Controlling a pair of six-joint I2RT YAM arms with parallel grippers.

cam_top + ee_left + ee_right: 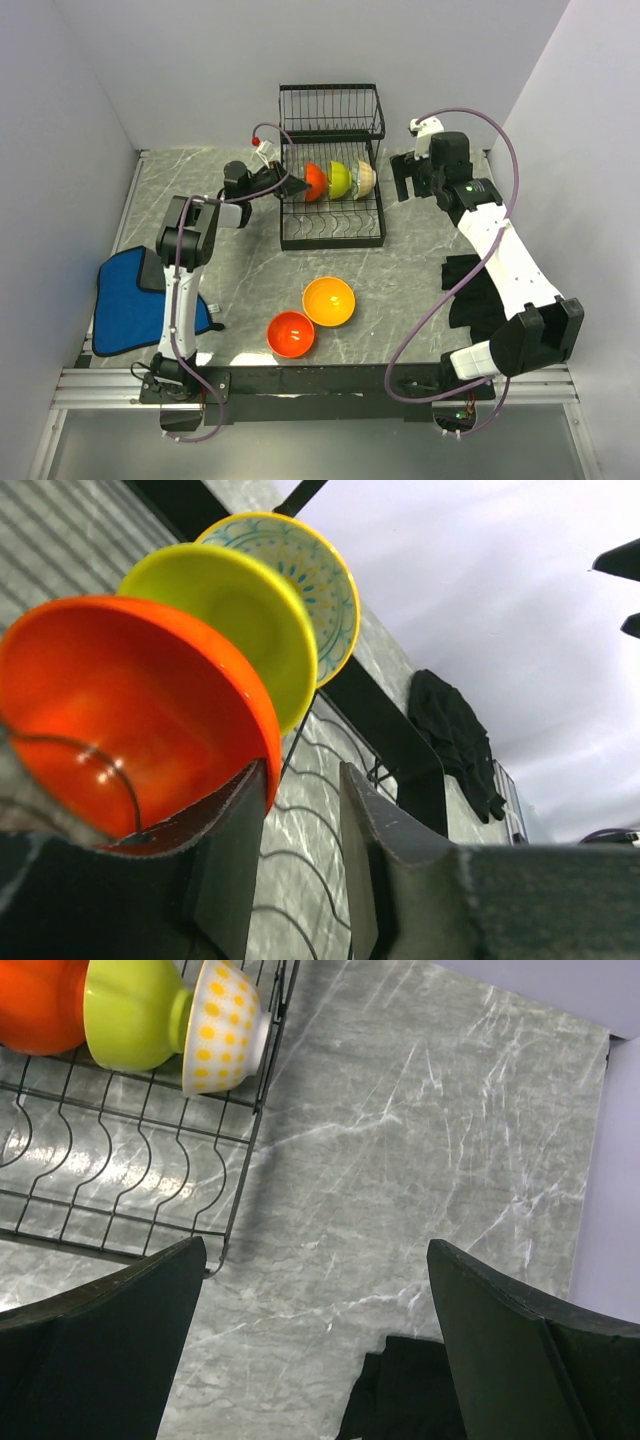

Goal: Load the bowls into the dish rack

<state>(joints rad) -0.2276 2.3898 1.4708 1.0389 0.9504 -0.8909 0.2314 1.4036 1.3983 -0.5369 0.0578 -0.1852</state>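
Note:
The black wire dish rack (330, 108) stands at the back of the table. Three bowls stand on edge in its lower slots: a red-orange bowl (315, 181), a lime green bowl (340, 179) and a cream patterned bowl (365, 179). My left gripper (296, 186) is at the rack's left side, beside the red-orange bowl (130, 710). Its jaws are open, one finger (235, 830) lies against that bowl's rim, and only rack wire shows in the gap. An orange bowl (329, 301) and another red-orange bowl (291, 334) sit on the table in front. My right gripper (408, 182) hangs open right of the rack.
A blue folded cloth (130, 300) lies at the left edge by the left arm's base. A black cloth (465, 290) lies on the marble under the right arm, and also shows as a black cloth (410, 1390) below the right gripper. Grey walls close in the back and sides.

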